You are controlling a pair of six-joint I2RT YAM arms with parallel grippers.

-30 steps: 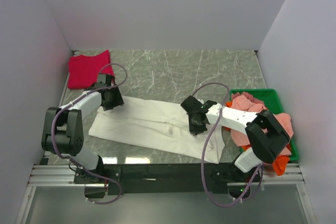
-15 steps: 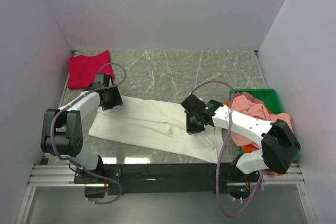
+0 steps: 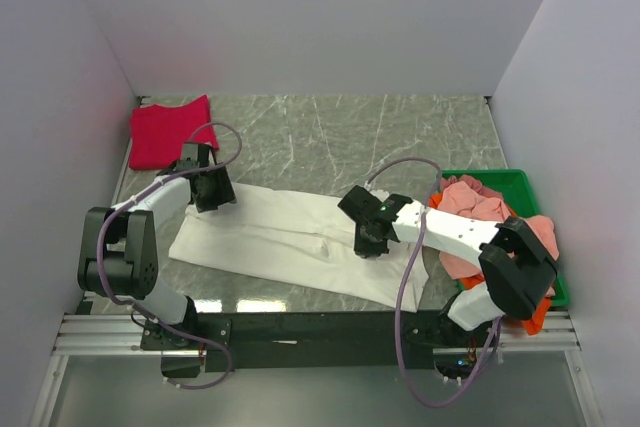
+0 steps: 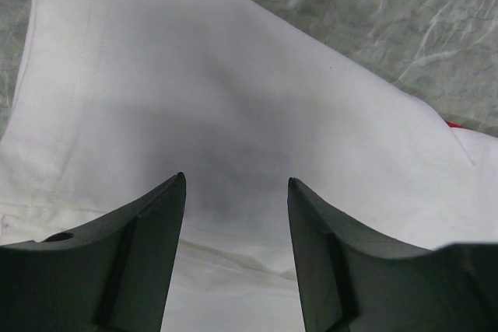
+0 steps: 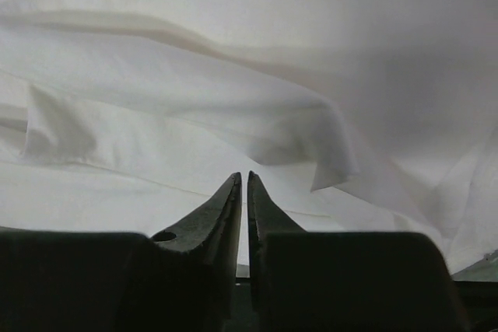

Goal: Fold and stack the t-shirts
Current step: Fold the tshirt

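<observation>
White t-shirt (image 3: 285, 237) lies spread flat along the bench's near edge. Left gripper (image 4: 236, 184) hangs released, fingers wide apart, over its left end. Right gripper (image 5: 242, 180) sits clenched on its right part; any pinched cloth is indiscernible.

Left gripper (image 4: 236, 183) spread wide, right gripper (image 5: 242, 178) — seemingly — closed, both low

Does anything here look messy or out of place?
Yes: salmon-pink and orange cloth t-shirts heap over the green plastic bin's rim at the right, and the large white t-shirt lies crooked and wrinkled.
</observation>
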